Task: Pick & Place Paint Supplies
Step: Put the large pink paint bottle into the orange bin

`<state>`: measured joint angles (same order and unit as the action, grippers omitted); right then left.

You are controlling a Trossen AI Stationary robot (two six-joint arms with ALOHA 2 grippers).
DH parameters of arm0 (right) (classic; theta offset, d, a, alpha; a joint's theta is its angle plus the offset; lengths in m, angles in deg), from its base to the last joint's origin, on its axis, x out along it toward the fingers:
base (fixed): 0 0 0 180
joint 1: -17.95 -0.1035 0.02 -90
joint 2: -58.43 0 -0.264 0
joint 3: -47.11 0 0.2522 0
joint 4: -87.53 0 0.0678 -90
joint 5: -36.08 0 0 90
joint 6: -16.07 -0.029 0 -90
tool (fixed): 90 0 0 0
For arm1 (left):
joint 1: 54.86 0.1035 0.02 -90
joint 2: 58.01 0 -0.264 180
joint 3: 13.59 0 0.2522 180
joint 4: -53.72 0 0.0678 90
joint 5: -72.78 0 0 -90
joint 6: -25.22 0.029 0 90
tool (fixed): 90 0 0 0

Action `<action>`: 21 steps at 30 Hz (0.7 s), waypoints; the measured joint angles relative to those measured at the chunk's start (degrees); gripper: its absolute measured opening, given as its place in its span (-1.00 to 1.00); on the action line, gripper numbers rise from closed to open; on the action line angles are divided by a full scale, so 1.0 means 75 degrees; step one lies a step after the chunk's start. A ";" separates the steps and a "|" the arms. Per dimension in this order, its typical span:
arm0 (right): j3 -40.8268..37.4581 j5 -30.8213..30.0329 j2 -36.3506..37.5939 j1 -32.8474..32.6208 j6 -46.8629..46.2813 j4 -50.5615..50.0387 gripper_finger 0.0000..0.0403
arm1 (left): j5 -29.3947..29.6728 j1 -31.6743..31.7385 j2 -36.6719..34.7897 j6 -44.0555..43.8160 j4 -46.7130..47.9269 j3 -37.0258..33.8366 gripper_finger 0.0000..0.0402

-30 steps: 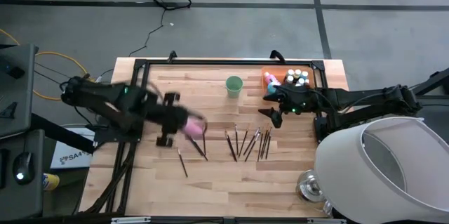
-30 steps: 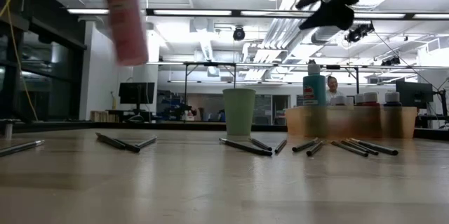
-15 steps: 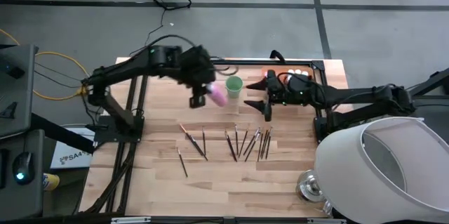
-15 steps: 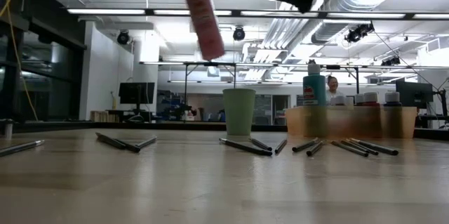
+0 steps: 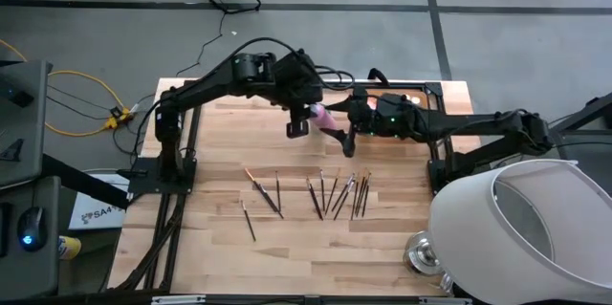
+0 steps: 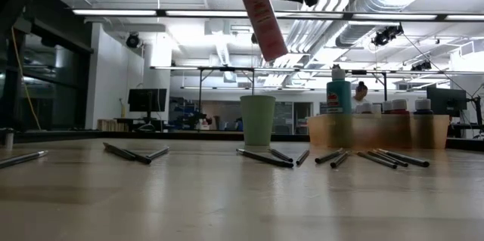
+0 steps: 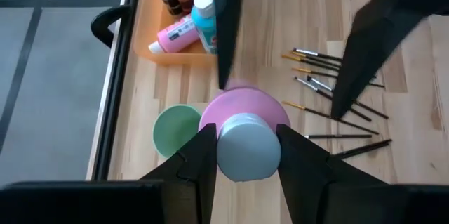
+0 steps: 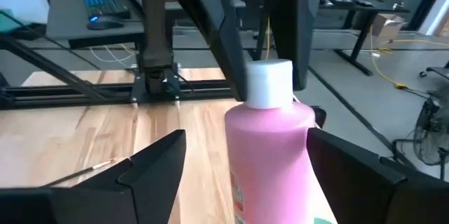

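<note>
The left gripper [image 7: 242, 155] grips a pink bottle [image 5: 323, 114] by its cap, aloft over the green cup [image 7: 175, 130], where the right gripper [image 8: 242, 155] brackets it wide open, so a handover seems underway, needing the right fingers to close.

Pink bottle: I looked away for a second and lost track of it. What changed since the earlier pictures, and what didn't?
The left tool, shut on the pink bottle, carried it from the table's left side across to above the green cup. The right tool came away from the orange tray to meet it, open around the bottle. The brushes and the cup stayed put.
</note>
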<state>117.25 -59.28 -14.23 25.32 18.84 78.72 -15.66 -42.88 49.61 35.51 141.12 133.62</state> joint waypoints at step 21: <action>0.0408 -0.0688 -0.1136 -0.0034 -0.0173 0.0554 0.62 | -0.0478 -0.0003 0.0004 0.0337 -0.0314 0.0020 -0.42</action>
<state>120.31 -64.44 -22.75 25.06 17.54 82.87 -19.24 -42.90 49.64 38.04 138.76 133.77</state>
